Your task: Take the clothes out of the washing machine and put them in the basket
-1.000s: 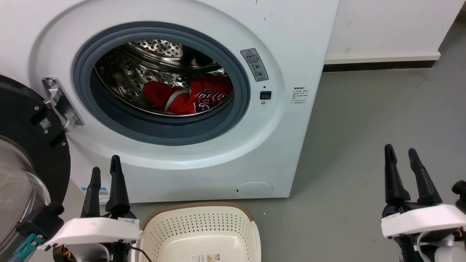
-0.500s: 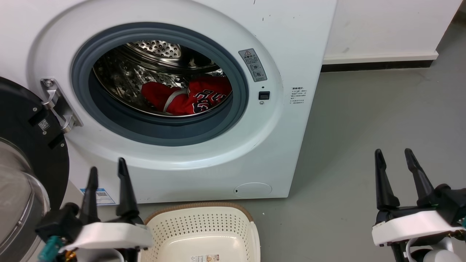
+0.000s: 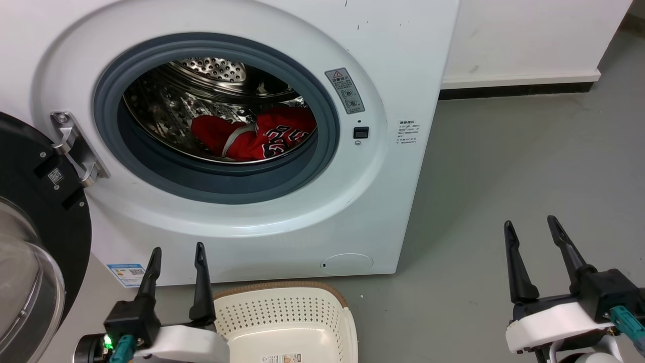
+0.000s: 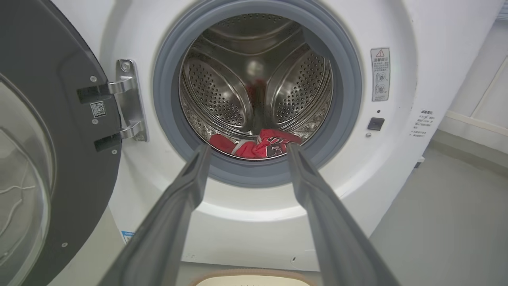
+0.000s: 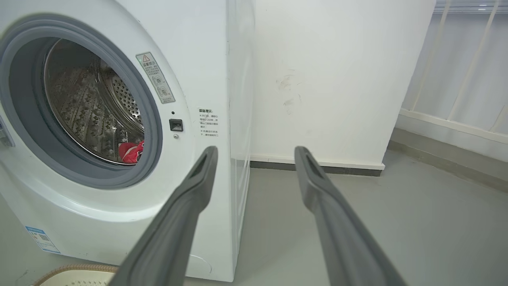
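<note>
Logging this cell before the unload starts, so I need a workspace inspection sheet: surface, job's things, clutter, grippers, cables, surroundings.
Surface: smooth grey floor.
Job's things: washing machine, its door swung open on the left; red clothes lying low in the drum; basket on the floor before the machine, no clothes in the part that shows.
Clutter: nothing seen.
Grippers: left gripper open and holding nothing, beside the basket; right gripper open and holding nothing, over the floor right of the machine.
Cables: teal connector at the left wrist, another at the right; no loose cable seen.
Surroundings: white wall, dark baseboard.
</note>
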Controlling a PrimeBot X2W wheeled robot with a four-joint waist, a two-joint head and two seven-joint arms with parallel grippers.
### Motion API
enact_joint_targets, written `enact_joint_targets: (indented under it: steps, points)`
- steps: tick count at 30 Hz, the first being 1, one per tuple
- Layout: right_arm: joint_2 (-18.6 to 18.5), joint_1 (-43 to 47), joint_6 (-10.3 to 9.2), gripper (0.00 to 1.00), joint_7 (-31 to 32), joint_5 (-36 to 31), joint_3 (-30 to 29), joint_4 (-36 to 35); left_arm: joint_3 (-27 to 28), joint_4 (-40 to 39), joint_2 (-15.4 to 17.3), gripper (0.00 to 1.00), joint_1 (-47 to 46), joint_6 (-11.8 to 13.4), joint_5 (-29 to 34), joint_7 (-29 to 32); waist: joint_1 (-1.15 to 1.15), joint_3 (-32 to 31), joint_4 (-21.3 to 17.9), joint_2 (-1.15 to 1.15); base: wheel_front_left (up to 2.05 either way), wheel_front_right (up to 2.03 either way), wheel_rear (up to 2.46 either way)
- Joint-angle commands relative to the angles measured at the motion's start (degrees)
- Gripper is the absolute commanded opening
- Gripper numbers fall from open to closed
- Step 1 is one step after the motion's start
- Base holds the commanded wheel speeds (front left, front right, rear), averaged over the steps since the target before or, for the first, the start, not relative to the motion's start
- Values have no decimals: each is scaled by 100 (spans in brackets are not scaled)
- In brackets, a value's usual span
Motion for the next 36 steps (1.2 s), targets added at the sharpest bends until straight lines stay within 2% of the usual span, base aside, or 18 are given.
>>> enact_joint_targets:
  steps: [1, 6, 8, 12, 16, 23, 36]
  points:
    - [-5, 35, -2, 100, -68, -118, -2, -13, -110, -47, 85, 100, 26, 131, 207, -59, 0, -3, -6, 0, 0, 0, 0]
    - [-4, 73, -2, 100, -128, -390, 12, -25, -360, -61, 204, 100, 57, 360, 372, -124, 0, -9, -13, 0, 0, 0, 0]
    - [-4, 94, -2, 100, -150, -415, 2, -13, -330, -92, 146, 100, 92, 352, 236, -140, 0, -10, -13, 0, 0, 0, 0]
    - [-1, 92, -2, 100, -198, -348, -44, 68, -195, -201, 67, 100, 134, 141, 180, -191, 0, -13, -11, 0, 0, 0, 0]
    - [-3, 117, -3, 100, -245, -234, -59, 159, 41, -195, -112, 100, 235, -208, 125, -240, 0, -17, -15, 0, 0, 0, 0]
    - [-1, 104, -3, 100, -318, 42, -43, 343, 370, -99, -336, 100, 336, -635, 487, -306, 0, -24, -39, 0, 0, 0, 0]
    - [0, 111, -3, 100, -445, -330, -9, 433, 591, 74, -513, 100, 412, -885, 1325, -436, 0, -39, -70, 0, 0, 0, 0]
